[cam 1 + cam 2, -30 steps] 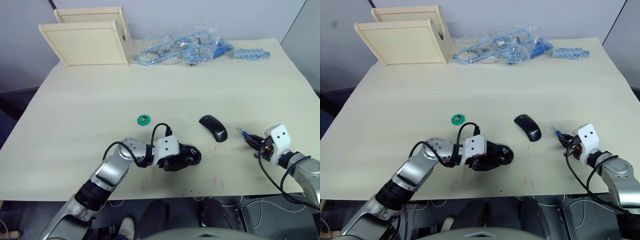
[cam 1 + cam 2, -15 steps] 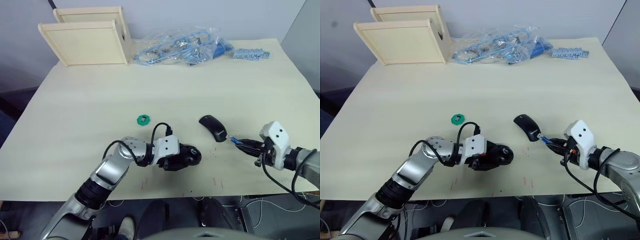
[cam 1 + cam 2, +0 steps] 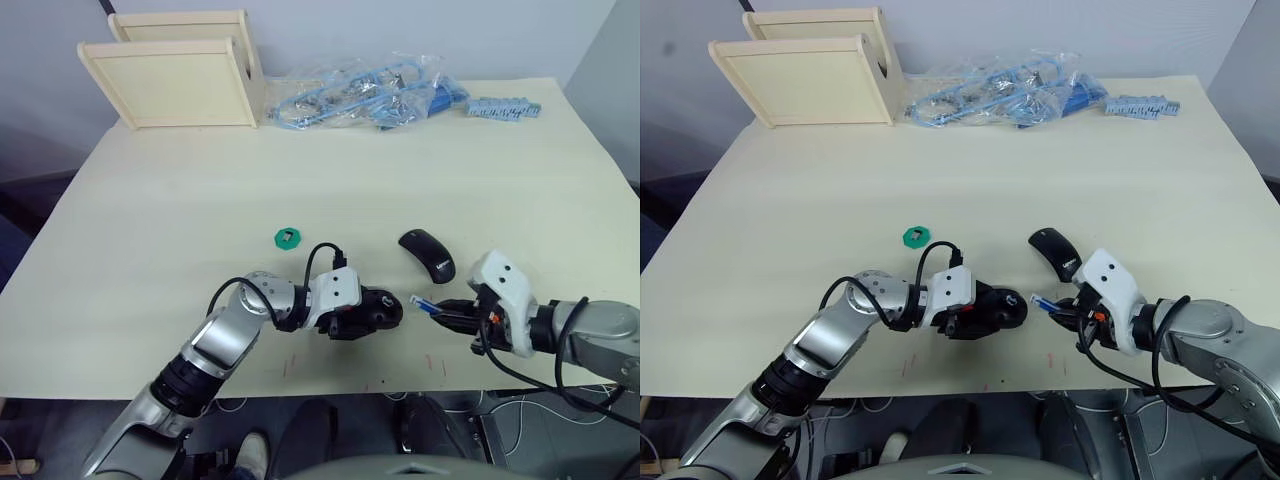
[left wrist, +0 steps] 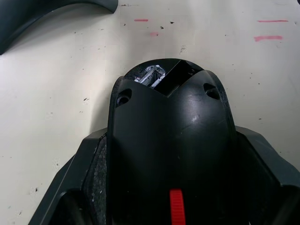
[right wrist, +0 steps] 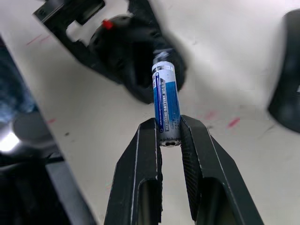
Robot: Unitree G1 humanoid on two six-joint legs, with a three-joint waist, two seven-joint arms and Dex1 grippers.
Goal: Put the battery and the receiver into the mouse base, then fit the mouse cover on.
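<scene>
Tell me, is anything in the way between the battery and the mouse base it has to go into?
Nothing visible blocks it. The right gripper holds the battery pointed at the mouse base, which the left gripper grips. Only bare table lies between them.

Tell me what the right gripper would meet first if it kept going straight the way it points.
Probably the mouse base, held in the left gripper. The right gripper holds the battery pointed at it, so the battery's tip would touch first; the depth between them is unclear.

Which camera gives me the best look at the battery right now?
The right wrist view: the battery stands clamped between the right end effector fingers, label visible. The eye views show it as a small blue sliver.
</scene>
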